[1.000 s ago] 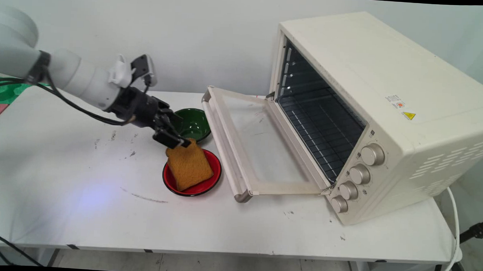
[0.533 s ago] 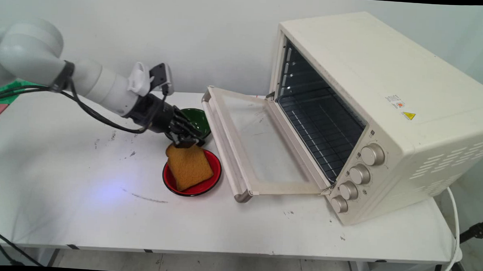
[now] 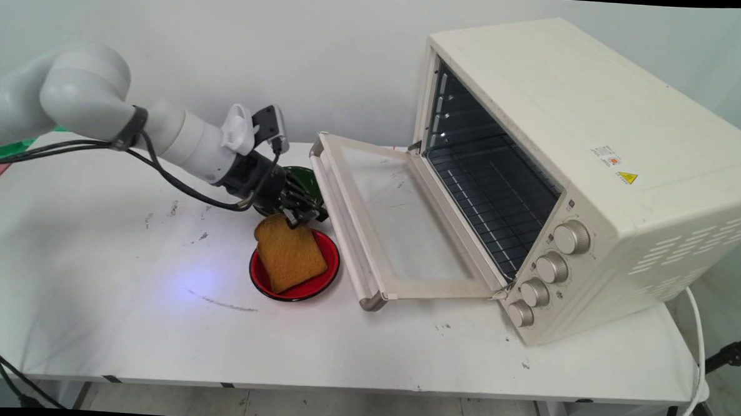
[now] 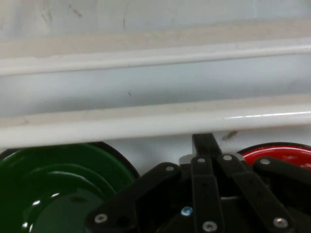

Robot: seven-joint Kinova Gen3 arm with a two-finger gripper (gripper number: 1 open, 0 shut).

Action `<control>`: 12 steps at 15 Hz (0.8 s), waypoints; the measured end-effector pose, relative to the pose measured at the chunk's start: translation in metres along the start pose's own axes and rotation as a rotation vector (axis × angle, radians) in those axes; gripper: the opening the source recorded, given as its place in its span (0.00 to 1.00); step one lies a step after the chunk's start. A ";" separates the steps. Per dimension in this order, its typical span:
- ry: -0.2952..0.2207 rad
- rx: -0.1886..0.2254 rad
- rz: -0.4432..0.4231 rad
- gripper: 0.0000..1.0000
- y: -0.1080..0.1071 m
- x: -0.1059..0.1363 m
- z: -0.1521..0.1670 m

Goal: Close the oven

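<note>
gripper (image 3: 301, 218) with fingers closed together, at the toast's (image 3: 289, 254) far edge — toast in red bowl (image 3: 322, 282), green bowl (image 4: 46, 187) beside

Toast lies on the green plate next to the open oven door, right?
No. The main view shows the toast on the red plate; the green bowl behind it holds none. The oven door is open.

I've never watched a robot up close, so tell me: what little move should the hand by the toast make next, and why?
Probably keep its fingers shut and move on to the oven door's edge, to push the door up. The gripper sits at the far edge of the toast slice on the red plate, and the hand view shows the fingers closed together with no toast between them. Shut like that, it likely cannot take anything, but it can push.
</note>
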 end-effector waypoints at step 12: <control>0.056 0.012 -0.015 0.00 -0.004 0.013 0.019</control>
